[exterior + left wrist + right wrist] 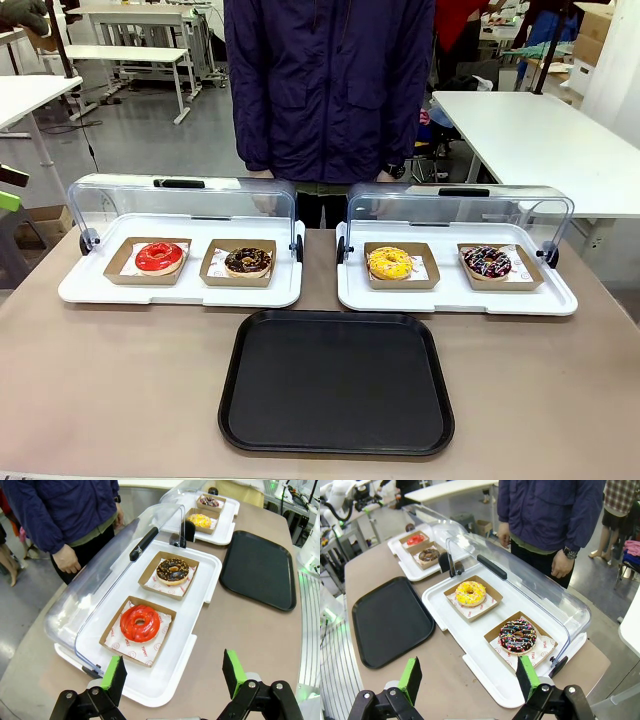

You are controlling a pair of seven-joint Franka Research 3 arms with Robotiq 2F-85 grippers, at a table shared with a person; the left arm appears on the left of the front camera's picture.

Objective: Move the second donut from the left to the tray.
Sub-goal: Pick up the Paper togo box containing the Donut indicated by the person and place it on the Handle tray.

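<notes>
Front: chocolate donut [247, 261] in its cardboard holder [212, 276], not yet on black tray [337, 385].
Left wrist: left end effector [173, 675] released; chocolate donut ahead, beyond red donut [140, 623].
Right wrist: right end effector [468, 676] released.
Risk: reaching over could smear red donut or clip raised lid [100, 590].

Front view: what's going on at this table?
Nothing is being handled yet. The chocolate donut sits on the left white tray, lid open; the black tray lies in front with no donut on it. The left tool and right tool hang open. A person stands at the far side.
</notes>
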